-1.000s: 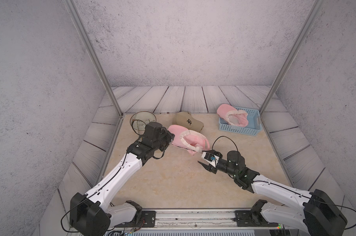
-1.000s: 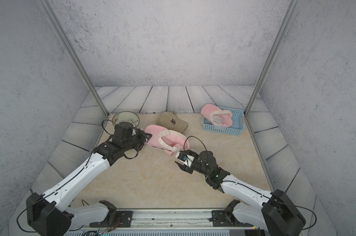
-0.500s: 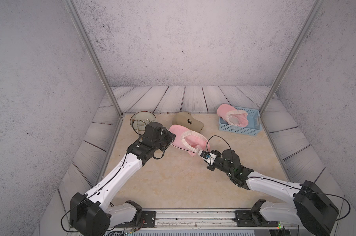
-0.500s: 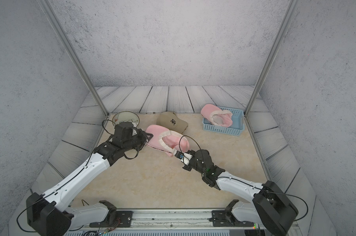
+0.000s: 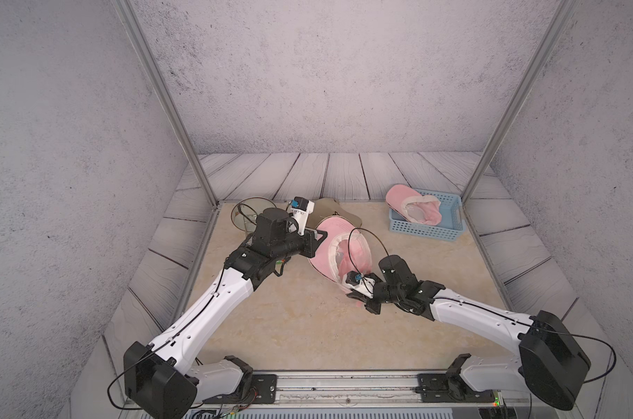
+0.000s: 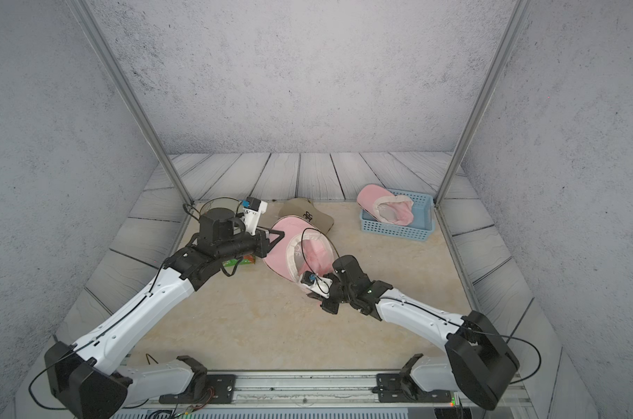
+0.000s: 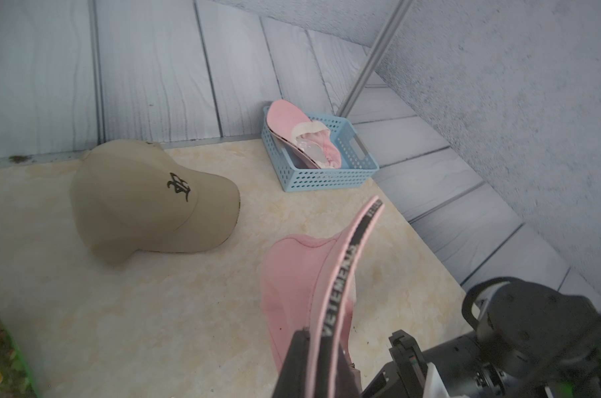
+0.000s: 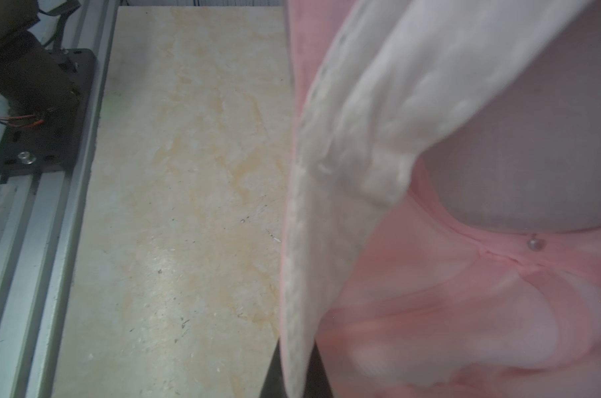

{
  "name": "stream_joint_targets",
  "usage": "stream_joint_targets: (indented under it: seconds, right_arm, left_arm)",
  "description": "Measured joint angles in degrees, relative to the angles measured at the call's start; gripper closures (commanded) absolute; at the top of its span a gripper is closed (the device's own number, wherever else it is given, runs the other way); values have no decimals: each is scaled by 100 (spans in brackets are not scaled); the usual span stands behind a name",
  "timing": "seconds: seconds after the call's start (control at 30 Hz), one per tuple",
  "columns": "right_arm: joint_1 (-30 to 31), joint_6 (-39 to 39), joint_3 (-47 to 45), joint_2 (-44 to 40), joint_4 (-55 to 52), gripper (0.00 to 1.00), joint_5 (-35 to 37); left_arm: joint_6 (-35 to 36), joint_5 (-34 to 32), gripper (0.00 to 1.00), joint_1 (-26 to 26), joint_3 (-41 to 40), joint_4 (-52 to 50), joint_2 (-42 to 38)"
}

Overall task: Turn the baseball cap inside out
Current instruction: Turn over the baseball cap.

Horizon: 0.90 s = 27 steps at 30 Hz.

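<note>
1. Clear round bowl: stands at 10 o'clock on the table, just behind my left wrist.
2. Green packet: lies at 9 o'clock on the table, partly hidden under my left forearm.
3. My left gripper: the jaws are pressed together on the pink baseball cap, pinching the lettered edge of its brim. It meets the cap at the cap's 10 o'clock side.
4. Tan cap: sits crown up on the table, at 12 o'clock from the pink cap and just beside it.
5. Pink baseball cap, in both top views: it sits near the table's centre, a little toward 12 o'clock, between my two grippers. Its opening is turned upward, so the white inner band and the pink lining show.
6. My right gripper: the jaws are closed on the cap's rim at its 5 o'clock side, pinching the edge of the white inner band.
7. Blue basket: stands at 2 o'clock on the table and holds a second pink cap, lining upward.
</note>
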Motion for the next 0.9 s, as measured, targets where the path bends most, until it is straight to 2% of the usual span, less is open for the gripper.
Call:
stream_joint_targets:
  seconds: [0.1,0.17,0.23,0.33,0.43,0.63,0.7,0.8,0.9]
  right_arm:
    - [4,118,55,4,-175,87,-98]
    - [0,254,85,-4,-280,65,-90]
    - [0,343,76,-44,-352,54,-68]
    - [0,485,11,-310,-382,47,-7]
    - [2,673,-26,-828,-306,44,127]
    - [0,1419,-26,-1285,525,47,813]
    - [2,1576,-28,-1274,787,58,1038]
    - [2,1803,-24,-1185,1163,83,1436]
    - [2,2013,-13,-979,1410,95,1823]
  left_arm:
    - [555,184,100,-4,2,-98,0]
    - [826,258,100,-2,2,-125,-2]
    - [981,354,100,11,2,-76,-7]
    - [1012,516,100,15,-13,68,-13]
    - [876,616,100,17,-107,260,-24]
    - [299,848,100,24,-192,415,162]
    - [81,992,100,24,-197,487,262]
    - [-306,1281,100,24,-251,715,374]
    - [-669,1554,100,24,-295,883,413]
